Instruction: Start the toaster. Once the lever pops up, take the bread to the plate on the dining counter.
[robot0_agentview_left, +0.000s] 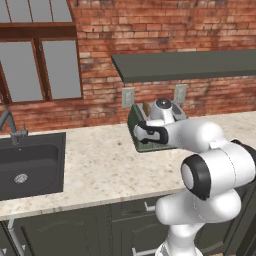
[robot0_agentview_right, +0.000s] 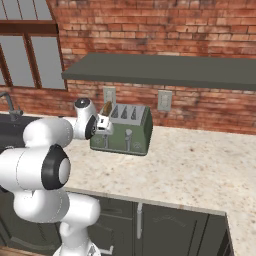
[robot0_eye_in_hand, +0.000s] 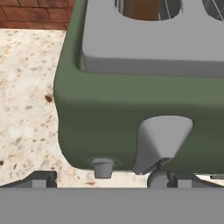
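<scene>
Brick wall (robot0_agentview_right: 165, 30), red and rough-coursed, backs a speckled beige stone table (robot0_agentview_right: 200, 165); a dark sink (robot0_agentview_left: 30, 165) sits well off toward 9 o'clock in the left base view, and a flat grey-green shelf (robot0_agentview_right: 165, 70) hangs above.

Toaster (robot0_agentview_right: 125, 131) stands on the table against the wall below two outlets. Boxy, sage-green, matte metal with rounded corners; pale grey top plate cut with slots.

Bread (robot0_agentview_right: 107, 108) stands upright in the end slot nearest the arm, brown edge poking above the top. In the hand view its brown face (robot0_eye_in_hand: 146, 8) shows at 12 o'clock inside the slot. Seated there because toasting has not begun, by my reading.

Gripper (robot0_eye_in_hand: 103, 180) hangs close against the toaster's front, jaws spread wide, nothing between them. Dark tips low at 6 o'clock in the hand view.

Lever (robot0_eye_in_hand: 159, 142), a pale grey wedge-shaped tab, juts from the front just above the right-hand tip; a small round knob (robot0_eye_in_hand: 103, 167) sits beside it toward 7 o'clock. The hand looks placed to press the lever down. Contact with the lever: cannot tell.
</scene>
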